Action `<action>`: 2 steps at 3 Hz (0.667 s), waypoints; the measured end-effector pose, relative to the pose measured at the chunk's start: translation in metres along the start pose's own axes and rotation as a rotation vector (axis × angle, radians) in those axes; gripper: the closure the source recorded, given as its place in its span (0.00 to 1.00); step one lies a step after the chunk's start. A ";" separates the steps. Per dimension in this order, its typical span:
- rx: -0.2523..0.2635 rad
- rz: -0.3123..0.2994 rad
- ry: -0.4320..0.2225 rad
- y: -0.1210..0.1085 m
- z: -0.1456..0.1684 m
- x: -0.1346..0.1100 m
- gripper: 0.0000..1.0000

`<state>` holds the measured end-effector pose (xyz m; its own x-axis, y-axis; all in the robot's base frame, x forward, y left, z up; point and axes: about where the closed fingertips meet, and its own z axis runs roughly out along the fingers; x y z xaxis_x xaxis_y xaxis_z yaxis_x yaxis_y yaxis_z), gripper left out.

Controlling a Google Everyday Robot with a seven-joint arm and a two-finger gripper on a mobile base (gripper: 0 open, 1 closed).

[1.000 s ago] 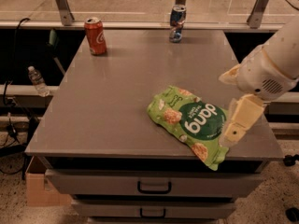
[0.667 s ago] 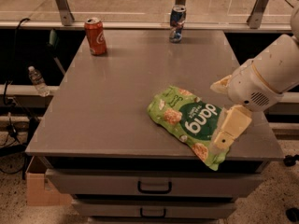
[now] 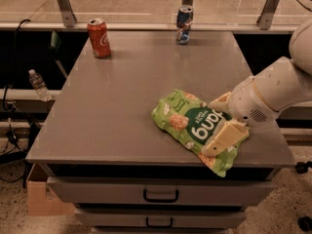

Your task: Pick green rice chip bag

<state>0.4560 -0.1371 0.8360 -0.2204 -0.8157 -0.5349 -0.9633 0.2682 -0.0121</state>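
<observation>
Since a second ago the gripper (image 3: 220, 121) has lowered onto the bag (image 3: 181, 120); nothing else on the table (image 3: 122, 106) has shifted.

The bag is lime green, with a dark green circle carrying "dang" in white, upside down from my view, and smaller white writing under it that I cannot read. Tan chips are pictured on its left and lower parts. The red can (image 3: 99, 38) at the far left has a white mark that I cannot make out. The blue can (image 3: 184, 25) at the far edge, near the middle, has lettering too small to read.

Both cans stand upright and well apart from the bag, with bare tabletop between. A water bottle (image 3: 38, 85) stands beyond the table's left side. Under the top are drawers (image 3: 161, 195), and a cardboard box (image 3: 41, 196) sits on the floor at the lower left. The white arm covers the table's right edge and hides the bag's right end.

The bag lies flat near the front right corner, its lower tip hanging just over the front edge. The tan fingers (image 3: 223, 139) are spread apart, not clenched. One is over the bag's near part below the circle and the other is at its far edge, with the "dang" circle between them.
</observation>
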 end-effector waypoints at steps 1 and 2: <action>0.005 -0.004 -0.028 -0.006 0.003 -0.006 0.63; 0.031 -0.011 -0.095 -0.029 -0.006 -0.029 0.86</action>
<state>0.4895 -0.1249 0.8569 -0.1926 -0.7669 -0.6122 -0.9601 0.2763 -0.0441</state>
